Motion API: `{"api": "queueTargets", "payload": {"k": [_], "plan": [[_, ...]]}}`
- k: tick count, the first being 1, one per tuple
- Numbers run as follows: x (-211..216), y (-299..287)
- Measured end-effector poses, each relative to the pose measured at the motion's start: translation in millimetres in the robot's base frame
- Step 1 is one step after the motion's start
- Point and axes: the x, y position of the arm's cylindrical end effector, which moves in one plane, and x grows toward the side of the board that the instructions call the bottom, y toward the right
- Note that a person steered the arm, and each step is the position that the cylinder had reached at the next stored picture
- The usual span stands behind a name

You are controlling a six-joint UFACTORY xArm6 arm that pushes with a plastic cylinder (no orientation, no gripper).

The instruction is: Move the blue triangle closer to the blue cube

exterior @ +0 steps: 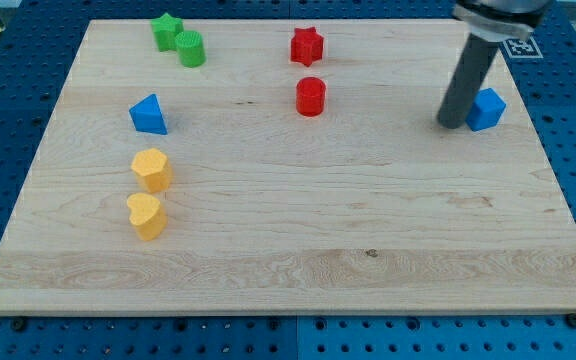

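Observation:
The blue triangle (pixel 149 114) sits on the wooden board at the view's left, in its upper half. The blue cube (pixel 486 109) sits far across the board at the view's upper right. My tip (pixel 452 124) is the lower end of the dark rod and rests on the board right next to the blue cube's left side, touching or nearly touching it. The tip is far to the right of the blue triangle.
A green star (pixel 167 31) and green cylinder (pixel 191 49) sit at the upper left. A red star (pixel 307 45) and red cylinder (pixel 311 96) sit at the top middle. Two yellow blocks (pixel 152 169) (pixel 147 215) lie below the blue triangle. The wooden board (pixel 368 250) lies on a blue pegboard.

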Motion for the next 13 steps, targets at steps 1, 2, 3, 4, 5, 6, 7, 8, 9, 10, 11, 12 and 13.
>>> {"api": "queueTargets", "payload": {"k": [1, 2, 3, 4, 5, 6, 7, 8, 9, 10, 11, 12, 13], "plan": [[14, -77], [33, -168], [44, -267], [38, -350], [19, -437], [-26, -452], [-49, -421], [-38, -415], [-7, -392], [0, -336], [0, -306], [0, -291], [0, -291]]}}
